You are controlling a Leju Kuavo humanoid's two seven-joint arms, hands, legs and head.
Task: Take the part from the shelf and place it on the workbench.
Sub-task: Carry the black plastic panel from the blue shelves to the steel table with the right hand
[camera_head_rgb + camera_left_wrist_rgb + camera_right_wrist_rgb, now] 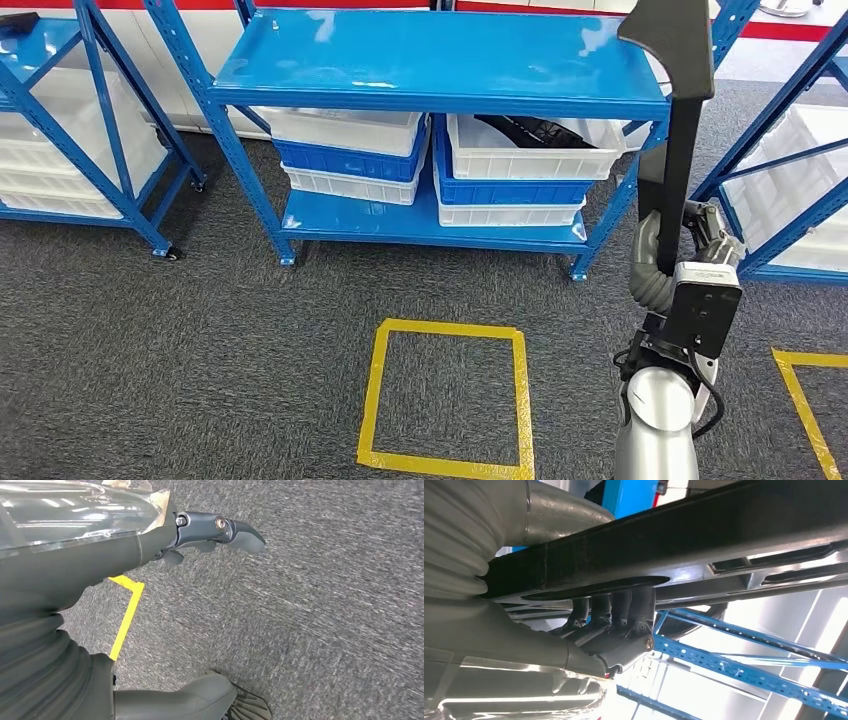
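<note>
A long black part [685, 110] stands upright at the right of the head view, its broad end up by the top shelf board. My right hand [700, 232] grips its lower end. In the right wrist view the dark fingers [616, 612] curl around the black part [704, 535], which runs across the picture. My left hand [210, 535] hangs over the grey carpet holding nothing, with its fingers stretched out and its thumb [200, 695] apart from them.
A blue shelf [440, 60] stands ahead, with stacked white and blue bins on its lower board; the right top bin [535, 150] holds dark parts. More blue shelves flank it [60, 120] [790, 180]. Yellow tape squares [450, 400] [800, 400] mark the carpet.
</note>
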